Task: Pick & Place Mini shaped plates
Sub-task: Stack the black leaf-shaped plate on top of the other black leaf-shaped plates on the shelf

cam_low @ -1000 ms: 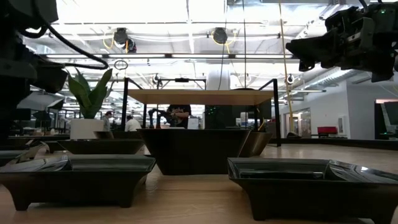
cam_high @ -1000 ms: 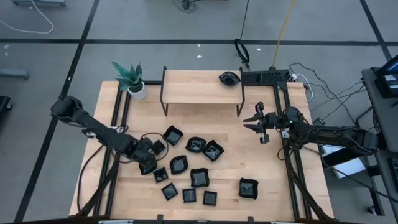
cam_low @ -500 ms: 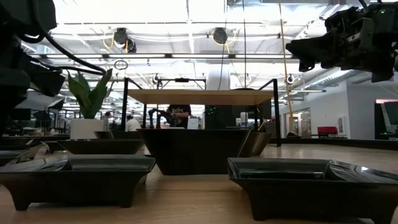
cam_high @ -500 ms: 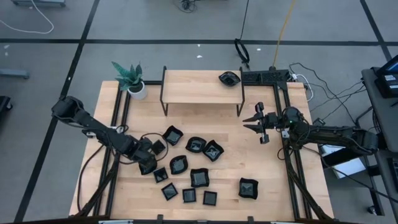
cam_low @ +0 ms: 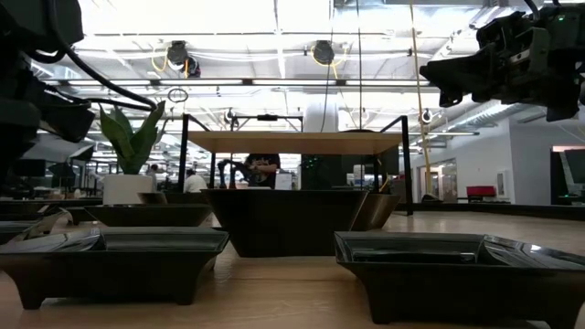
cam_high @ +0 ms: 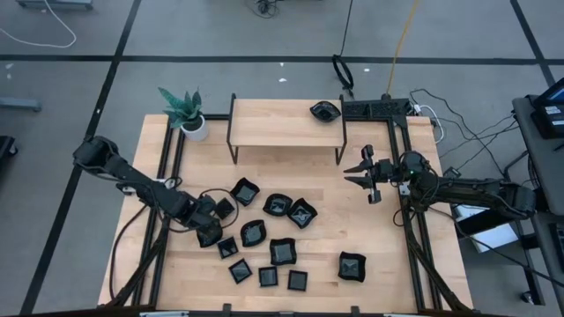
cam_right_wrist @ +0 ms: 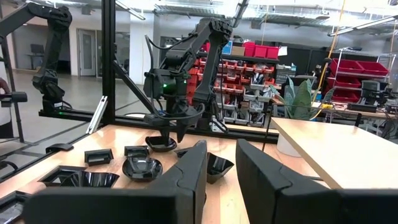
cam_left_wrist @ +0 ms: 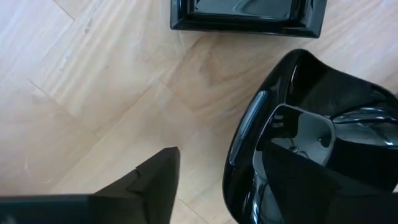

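Note:
Several mini shaped plates (cam_high: 277, 205), black and glossy, lie scattered on the wooden table, and one (cam_high: 324, 110) sits on the raised shelf (cam_high: 286, 123). My left gripper (cam_high: 210, 232) points down at the left edge of the cluster, open over a rounded plate (cam_left_wrist: 323, 93). The plate's rim (cam_left_wrist: 244, 134) stands between the fingers, and the plate rests on the table. My right gripper (cam_high: 351, 176) hovers level above the table's right side with a narrow gap between its fingers (cam_right_wrist: 221, 168) and nothing in it. My left gripper comes from above, pointing down, with one finger (cam_left_wrist: 298, 180) inside the rounded plate's hollow and the other finger (cam_left_wrist: 152, 183) outside the rim (cam_left_wrist: 236, 155), a strip of bare wood between them. Whether the inner finger touches the plate, I cannot tell.
A square plate (cam_left_wrist: 249, 15) lies close beside the rounded one. A potted plant (cam_high: 185, 110) stands at the far left corner. Black frame rails (cam_high: 407, 220) run along both table sides. Bare wood shows between the shelf and the right arm.

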